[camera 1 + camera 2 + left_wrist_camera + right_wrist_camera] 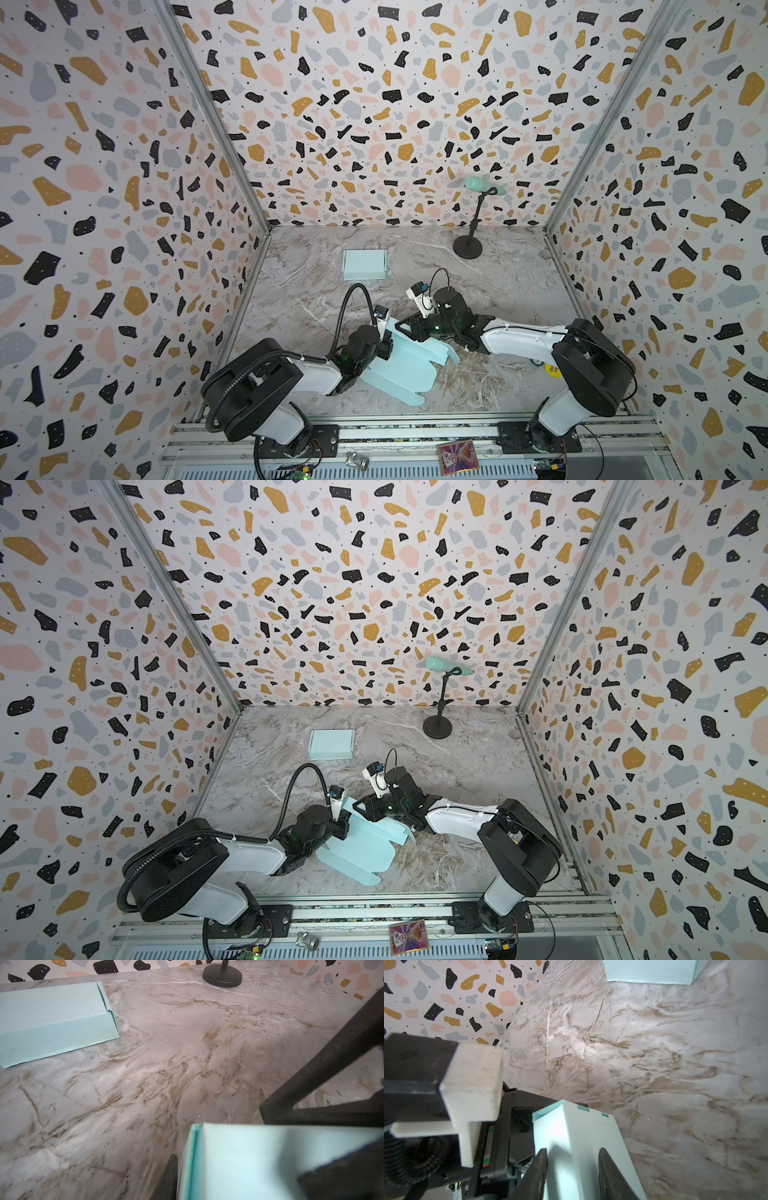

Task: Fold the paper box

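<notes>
A pale blue box [399, 365], only partly folded, lies near the front middle of a marble table [498, 291]. Its rounded flaps are spread flat toward the front. The left gripper [385, 347] is clamped on a raised part of the box at its back left. Just beside it, the right gripper [572, 1151] reaches across the middle. Its fingers [539, 1167] sit on either side of a raised, doubled wall, and whether they press it cannot be told. In both top views the two arms cover parts of the box.

Well behind and to the left sits a closed box [364, 264] of the same blue. At the back right, a black stand [468, 245] holds a green microphone [482, 185]. On the front rail lie a card [457, 456] and a small metal part [357, 460]. In a top view a yellow sticker [550, 370] shows at the edge of the right arm.

Only the right wrist view shows two slots [583, 1108] in the wall's top edge. The left arm's white camera block [473, 1084] fills much of that view. The left wrist view shows the stand's base but not the microphone, and the right gripper's black frame [332, 1059] crosses in front.
</notes>
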Controlling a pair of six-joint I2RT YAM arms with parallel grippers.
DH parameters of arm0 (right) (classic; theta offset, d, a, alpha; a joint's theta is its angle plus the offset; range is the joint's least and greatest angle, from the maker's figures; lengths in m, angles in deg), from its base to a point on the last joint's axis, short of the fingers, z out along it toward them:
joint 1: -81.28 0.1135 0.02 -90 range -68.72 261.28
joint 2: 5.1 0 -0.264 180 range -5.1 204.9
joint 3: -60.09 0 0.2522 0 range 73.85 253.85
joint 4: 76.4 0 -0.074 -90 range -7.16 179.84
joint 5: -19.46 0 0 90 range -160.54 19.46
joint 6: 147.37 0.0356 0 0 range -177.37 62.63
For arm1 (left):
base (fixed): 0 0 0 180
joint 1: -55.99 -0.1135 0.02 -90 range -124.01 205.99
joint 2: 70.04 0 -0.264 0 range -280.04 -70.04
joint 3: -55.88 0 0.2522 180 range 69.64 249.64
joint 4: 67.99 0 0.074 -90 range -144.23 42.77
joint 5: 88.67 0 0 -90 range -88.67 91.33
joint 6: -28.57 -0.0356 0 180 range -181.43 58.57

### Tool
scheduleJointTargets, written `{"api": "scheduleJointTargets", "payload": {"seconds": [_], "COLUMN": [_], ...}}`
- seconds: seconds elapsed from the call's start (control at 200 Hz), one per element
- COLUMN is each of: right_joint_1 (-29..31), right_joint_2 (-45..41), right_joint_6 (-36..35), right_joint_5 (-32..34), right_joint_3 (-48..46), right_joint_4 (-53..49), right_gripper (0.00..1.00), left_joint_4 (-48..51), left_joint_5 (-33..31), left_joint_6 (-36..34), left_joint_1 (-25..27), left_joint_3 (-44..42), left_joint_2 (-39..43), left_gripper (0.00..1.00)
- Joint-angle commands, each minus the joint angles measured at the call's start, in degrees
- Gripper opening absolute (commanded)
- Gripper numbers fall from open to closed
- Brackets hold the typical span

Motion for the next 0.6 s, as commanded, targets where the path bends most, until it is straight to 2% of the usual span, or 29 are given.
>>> {"api": "scheduleJointTargets", "payload": {"seconds": [0.0,0.26,0.39,0.596], "right_joint_1": [0.57,3.33,5.28,3.52], "right_joint_2": [-0.83,-1.53,-2.01,-4.78], "right_joint_6": [2.20,9.03,11.81,11.53], "right_joint_5": [-1.50,-1.96,-1.03,2.36], "right_joint_3": [-2.49,-4.45,-5.67,-6.80], "right_joint_4": [-2.95,1.52,3.07,1.07], "right_gripper": [0.41,0.38,0.38,0.38], "left_joint_4": [-5.29,-8.18,-8.45,-8.72], "left_joint_5": [-3.50,-6.58,-6.15,-4.52], "left_joint_6": [-0.03,1.54,1.65,1.73], "left_joint_1": [0.45,0.63,0.65,0.77], "left_joint_3": [0.03,-1.41,-1.24,-1.95], "left_joint_2": [-0.48,-0.63,-1.17,-1.03], "left_gripper": [0.20,0.12,0.14,0.19]}}
